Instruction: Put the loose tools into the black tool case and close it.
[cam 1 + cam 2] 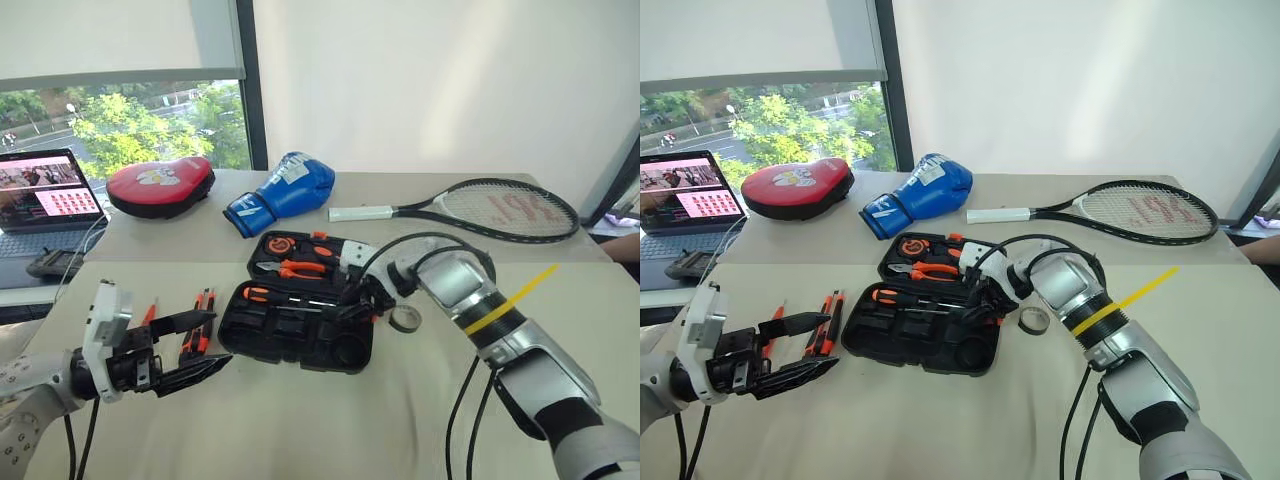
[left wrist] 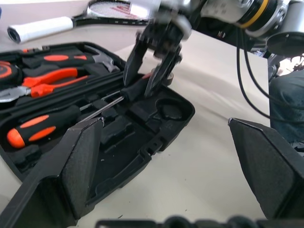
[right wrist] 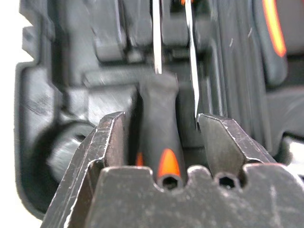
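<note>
Black moulded plastic tool case [image 1: 300, 330] is seen lying open on the beige surface [image 1: 300, 420], loose orange-handled utility knives [image 1: 197, 325] beside the wide-open left tool [image 1: 190, 345]. Through the right wrist view, the right tool [image 3: 161, 137] is shown parted around a black-and-orange screwdriver handle [image 3: 159, 128] seated inside the case.

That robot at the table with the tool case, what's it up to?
It is packing loose tools into the open black tool case. The right gripper is over the case with its fingers apart around a black-and-orange screwdriver lying in a slot. The left gripper hovers open beside the case. More orange-handled tools and a tape roll lie on the table outside it.
</note>
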Action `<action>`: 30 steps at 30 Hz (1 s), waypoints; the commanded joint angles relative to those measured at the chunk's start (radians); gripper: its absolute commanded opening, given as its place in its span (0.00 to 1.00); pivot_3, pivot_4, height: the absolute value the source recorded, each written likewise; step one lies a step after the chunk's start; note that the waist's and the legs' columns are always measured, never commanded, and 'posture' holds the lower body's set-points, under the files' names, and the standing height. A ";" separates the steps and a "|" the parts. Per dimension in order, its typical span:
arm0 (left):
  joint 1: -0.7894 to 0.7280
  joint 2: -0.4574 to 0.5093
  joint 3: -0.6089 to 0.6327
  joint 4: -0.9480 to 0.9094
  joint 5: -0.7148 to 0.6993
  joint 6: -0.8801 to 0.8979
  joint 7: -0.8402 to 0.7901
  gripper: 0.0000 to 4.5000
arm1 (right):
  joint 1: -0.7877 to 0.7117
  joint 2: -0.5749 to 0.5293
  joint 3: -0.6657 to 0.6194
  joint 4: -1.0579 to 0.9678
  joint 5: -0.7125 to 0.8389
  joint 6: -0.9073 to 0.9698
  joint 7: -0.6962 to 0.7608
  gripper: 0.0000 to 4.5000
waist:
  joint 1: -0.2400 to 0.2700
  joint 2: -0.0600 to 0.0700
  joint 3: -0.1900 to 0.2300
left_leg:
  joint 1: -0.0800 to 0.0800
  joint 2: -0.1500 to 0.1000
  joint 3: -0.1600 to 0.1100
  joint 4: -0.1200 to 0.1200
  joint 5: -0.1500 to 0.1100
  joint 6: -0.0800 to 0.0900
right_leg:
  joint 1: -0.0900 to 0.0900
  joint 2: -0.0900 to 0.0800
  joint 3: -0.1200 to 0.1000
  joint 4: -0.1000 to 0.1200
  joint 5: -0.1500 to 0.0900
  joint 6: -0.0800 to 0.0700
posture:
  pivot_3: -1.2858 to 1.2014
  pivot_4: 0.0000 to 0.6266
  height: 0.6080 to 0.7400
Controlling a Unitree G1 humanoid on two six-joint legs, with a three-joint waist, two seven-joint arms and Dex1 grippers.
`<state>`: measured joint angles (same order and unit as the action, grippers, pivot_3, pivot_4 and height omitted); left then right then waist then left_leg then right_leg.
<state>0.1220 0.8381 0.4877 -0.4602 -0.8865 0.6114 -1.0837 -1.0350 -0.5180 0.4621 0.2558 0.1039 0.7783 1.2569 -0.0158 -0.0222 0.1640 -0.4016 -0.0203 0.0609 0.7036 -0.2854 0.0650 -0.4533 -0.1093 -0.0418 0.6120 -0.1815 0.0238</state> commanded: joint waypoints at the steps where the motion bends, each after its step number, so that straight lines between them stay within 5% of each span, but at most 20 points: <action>1: -0.026 0.000 -0.002 0.009 0.010 -0.032 -0.001 1.00 | 0.038 -0.003 -0.160 -0.150 0.107 0.116 -0.047 0.38 | 0.001 0.000 0.000 | -0.002 0.000 0.000 0.000 0.000 0.000 | -0.002 0.000 0.000 0.000 0.000 0.000 | 0.52 0.24 1.00; 6: -0.041 -0.006 -0.014 0.020 0.018 -0.034 0.003 1.00 | 0.160 0.043 -0.282 -0.308 0.162 0.203 -0.210 0.00 | 0.003 0.000 0.000 | -0.003 0.000 0.000 0.000 0.000 -0.001 | -0.003 -0.001 0.000 0.000 0.000 0.000 | 0.52 0.24 1.00; 13: -0.053 -0.015 -0.021 0.026 0.022 -0.031 0.013 1.00 | 0.372 0.125 -0.335 -0.490 0.119 0.123 -0.468 0.00 | 0.002 0.000 0.000 | -0.003 0.000 0.001 0.000 0.001 -0.001 | -0.003 0.000 0.000 0.002 0.000 0.000 | 0.52 0.24 1.00; 30: -0.062 -0.026 -0.028 0.023 0.022 -0.034 0.028 1.00 | 0.554 0.159 -0.469 -0.719 0.181 0.234 -0.751 0.00 | 0.005 -0.001 0.000 | -0.002 0.000 0.002 0.000 0.002 -0.001 | -0.002 0.004 0.000 0.002 0.000 0.000 | 0.52 0.24 1.00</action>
<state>0.0595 0.8161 0.4473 -0.4196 -0.8634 0.6065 -1.0556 -0.4879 -0.3569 0.0289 -0.3940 0.2780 1.0128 0.5372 -0.0108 -0.0227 0.1637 -0.4037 -0.0209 0.0625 0.7042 -0.2833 0.0645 -0.4549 -0.1058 -0.0413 0.6140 -0.1815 0.0238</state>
